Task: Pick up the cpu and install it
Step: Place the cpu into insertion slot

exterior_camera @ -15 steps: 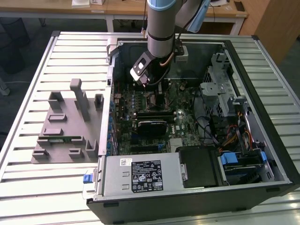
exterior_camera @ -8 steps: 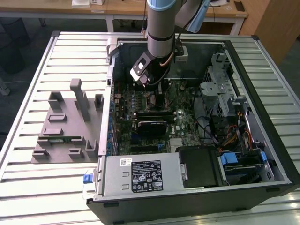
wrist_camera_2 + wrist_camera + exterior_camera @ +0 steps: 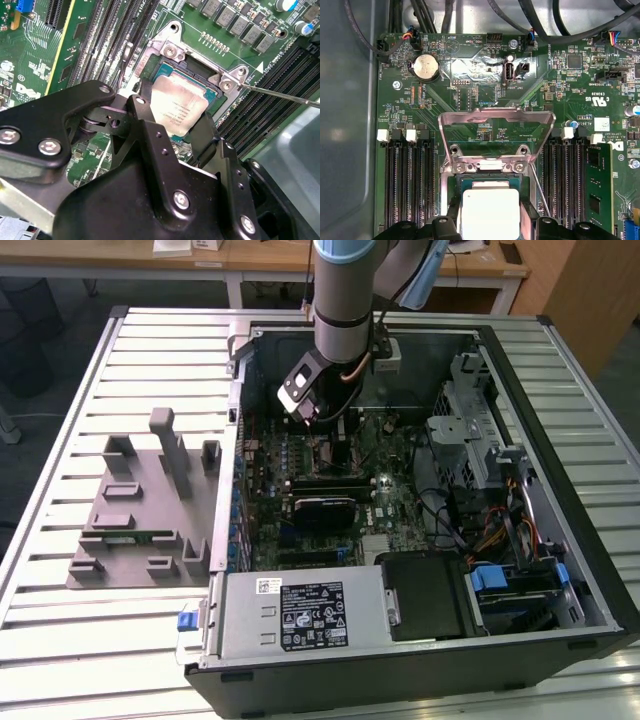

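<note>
A slatted metal surface (image 3: pixel 60 440) carries an open computer case (image 3: pixel 560 440); wooden desks (image 3: pixel 270 260) stand behind. The hand (image 3: pixel 174 119) is open around the cpu (image 3: pixel 180 100), which sits at the socket (image 3: pixel 170 50).

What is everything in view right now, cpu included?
computer case: one, black, open, on the table
table: one, silver slatted, under the case
fixture: one, grey, on the table, exterior view's left
motherboard: one, green, inside the case
power supply: one, silver, in the case
coin battery: one, silver, on the motherboard
cpu: one, pale silver, between the jaws, over the motherboard
load plate: one, silver, swung open beside the cpu
memory stick: one, green, standing on the motherboard
arm: one, grey and blue, over the case
gripper: one, black, jaws open around the cpu
</note>
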Controlling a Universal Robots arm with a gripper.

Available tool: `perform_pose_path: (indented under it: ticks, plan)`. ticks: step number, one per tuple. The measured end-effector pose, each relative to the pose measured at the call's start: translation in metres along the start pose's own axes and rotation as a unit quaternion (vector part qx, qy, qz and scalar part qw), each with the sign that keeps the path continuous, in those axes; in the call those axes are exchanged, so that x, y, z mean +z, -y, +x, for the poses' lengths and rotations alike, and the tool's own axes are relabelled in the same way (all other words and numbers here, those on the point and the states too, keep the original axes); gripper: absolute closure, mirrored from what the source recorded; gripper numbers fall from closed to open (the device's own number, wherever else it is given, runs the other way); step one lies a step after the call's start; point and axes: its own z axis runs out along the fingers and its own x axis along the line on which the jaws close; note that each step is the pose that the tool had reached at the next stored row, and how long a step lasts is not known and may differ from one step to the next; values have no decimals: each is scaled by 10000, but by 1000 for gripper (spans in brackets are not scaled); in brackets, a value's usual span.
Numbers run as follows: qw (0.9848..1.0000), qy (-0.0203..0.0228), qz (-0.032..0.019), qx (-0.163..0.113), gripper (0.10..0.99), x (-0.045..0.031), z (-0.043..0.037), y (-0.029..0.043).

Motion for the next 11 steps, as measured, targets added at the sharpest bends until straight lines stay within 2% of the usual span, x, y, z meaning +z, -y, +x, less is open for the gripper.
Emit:
perform_pose_path:
  ticks: [6, 7, 11]
  plan:
    - [10000, -4, -3, 0, 537, 4, 2, -1]
    - [10000, -3, -2, 0, 475, 3, 1, -1]
    - [10000, 1, 1, 0, 475, -3, 0, 0]
